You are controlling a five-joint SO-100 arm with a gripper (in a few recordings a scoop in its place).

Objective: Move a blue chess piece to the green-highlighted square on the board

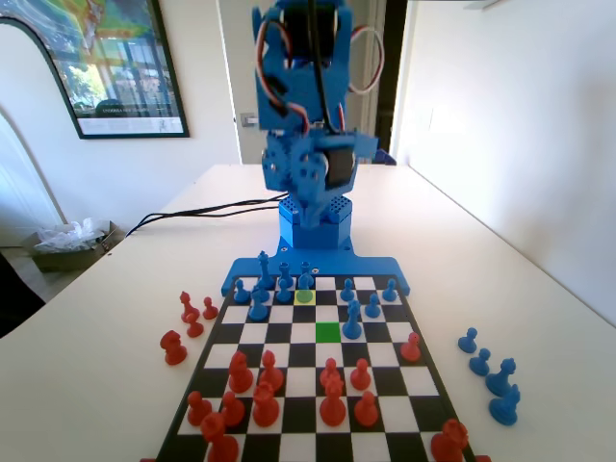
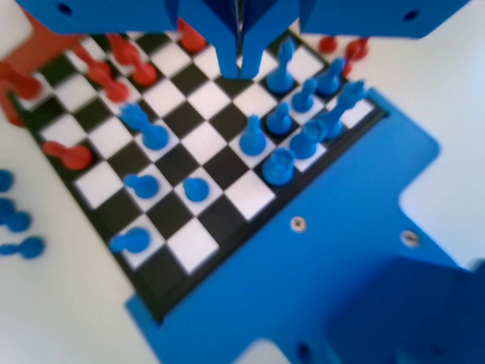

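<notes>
Fixed view: blue arm (image 1: pixel 306 106) stands folded high at the far end of the board (image 1: pixel 300 383) on a white worktop (image 1: pixel 520 289); the blue chess piece (image 1: pixel 305 279) sits on the paler yellow-green square (image 1: pixel 305 297) in the second row from the arm, two squares beyond the green-highlighted square (image 1: pixel 328 332), which is bare, with a taller blue piece (image 1: pixel 352 319) just right of it. Wrist view, blurred: jaws hang from the top edge pressed together and holding nothing, gripper (image 2: pixel 240 70) low over the board's rows nearest the arm, blue pieces (image 2: pixel 292 129) grouped lower right and red pieces (image 2: pixel 114 72) upper left.
</notes>
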